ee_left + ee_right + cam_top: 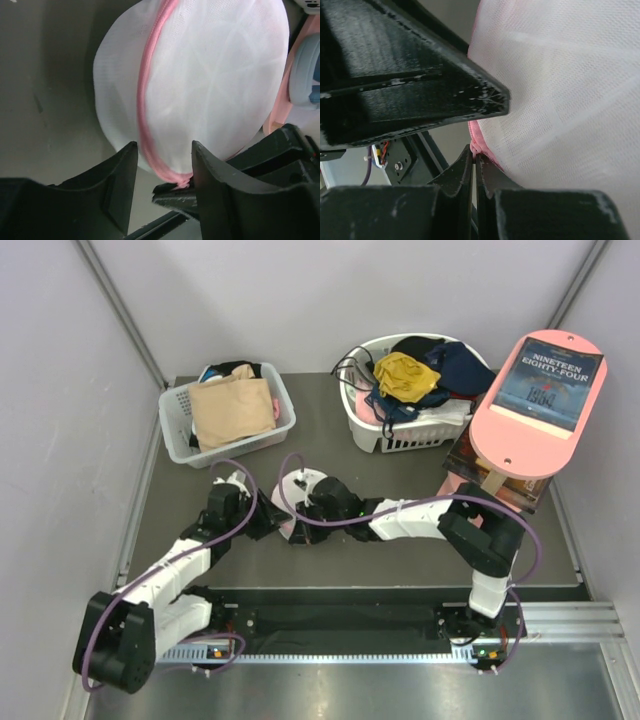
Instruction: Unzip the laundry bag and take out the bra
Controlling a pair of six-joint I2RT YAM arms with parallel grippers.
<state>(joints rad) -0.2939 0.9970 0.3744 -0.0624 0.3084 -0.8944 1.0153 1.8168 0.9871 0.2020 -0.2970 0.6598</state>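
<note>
L gripper (164, 150) stood w/ jaws apart, straddling the pink zip (144, 90) at the near edge of the laundry bag (215, 75), not clamped on it. Bag sat on the table (330, 440) btwn both arms, domed and full. R gripper (475, 151) had jaws together, pinching the pink zip end. Zip looked closed along the visible stretch. Bra couldn't be told apart thru the mesh, prob. inside. Unzipping & removal both left.

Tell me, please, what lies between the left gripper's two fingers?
The left wrist view shows the pink zip rim of the laundry bag running into the gap of the open left gripper, where the right gripper pinches it.
</note>
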